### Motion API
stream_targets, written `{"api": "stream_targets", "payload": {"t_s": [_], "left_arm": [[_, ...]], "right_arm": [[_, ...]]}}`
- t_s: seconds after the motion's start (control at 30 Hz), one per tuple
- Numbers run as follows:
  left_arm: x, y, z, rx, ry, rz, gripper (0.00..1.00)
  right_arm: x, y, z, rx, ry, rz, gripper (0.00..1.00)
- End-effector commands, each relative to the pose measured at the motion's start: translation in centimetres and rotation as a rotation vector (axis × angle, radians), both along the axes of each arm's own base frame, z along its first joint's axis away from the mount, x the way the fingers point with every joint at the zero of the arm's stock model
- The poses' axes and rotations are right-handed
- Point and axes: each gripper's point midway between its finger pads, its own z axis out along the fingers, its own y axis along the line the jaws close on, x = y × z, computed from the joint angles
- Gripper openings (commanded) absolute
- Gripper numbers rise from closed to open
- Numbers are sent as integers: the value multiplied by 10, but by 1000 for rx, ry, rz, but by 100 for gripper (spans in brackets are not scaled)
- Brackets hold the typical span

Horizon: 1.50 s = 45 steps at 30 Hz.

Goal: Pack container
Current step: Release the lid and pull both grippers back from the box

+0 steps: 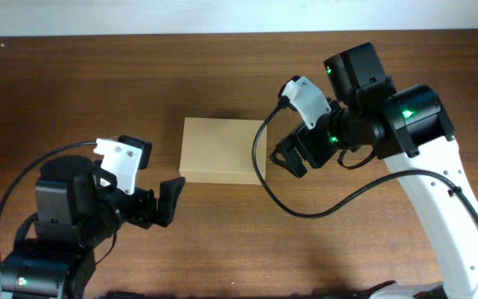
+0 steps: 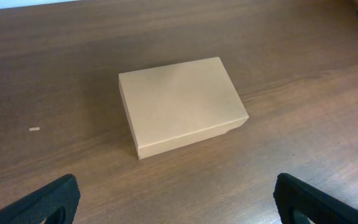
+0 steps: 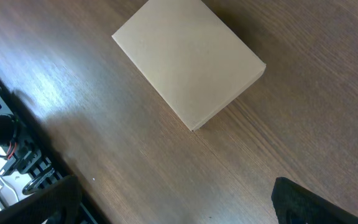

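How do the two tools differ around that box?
From overhead, the left tool sits left of the box, the right tool right of it. The left tool lies mostly below the box's lower edge; the right tool is level with the box. Both are open, touching nothing.

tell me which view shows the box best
Left wrist. The box sits whole and centred there, closed, with its top and two side walls showing. Overhead gives the flat top and a strip of the front side, with a cable over its right edge. Right wrist shows it cut off at the picture's top edge, mostly the top and a thin strip of side.
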Motion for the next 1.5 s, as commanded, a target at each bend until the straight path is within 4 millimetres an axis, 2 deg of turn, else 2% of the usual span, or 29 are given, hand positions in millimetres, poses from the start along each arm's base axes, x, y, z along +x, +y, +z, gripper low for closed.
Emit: {"api": "stream_targets", "payload": {"t_s": [0.0, 0.13, 0.23, 0.33, 0.43, 0.67, 0.97, 1.23, 1.47], "left_arm": [[-3, 1, 5, 2, -21, 3, 99], [-11, 3, 13, 5, -65, 4, 99], [-23, 19, 22, 46, -140, 64, 100], [-35, 34, 20, 55, -212, 131, 99], [-38, 43, 6, 53, -297, 181, 99], [-27, 48, -52, 30, -458, 216, 99], [-11, 48, -117, -39, -440, 253, 99], [0, 48, -145, -86, -447, 273, 99], [0, 48, -147, -85, -443, 273, 99]], "right_arm": [[1, -1, 3, -7, -16, -6, 99], [1, -1, 3, -7, -16, -6, 99], [1, -1, 3, -7, -16, -6, 99], [1, -1, 3, -7, -16, -6, 99], [1, -1, 3, -7, -16, -6, 99], [1, -1, 3, -7, -16, -6, 99], [1, -1, 4, -7, -17, -6, 99], [1, -1, 3, -7, -16, -6, 99], [1, -1, 3, -7, -16, -6, 99]]}}
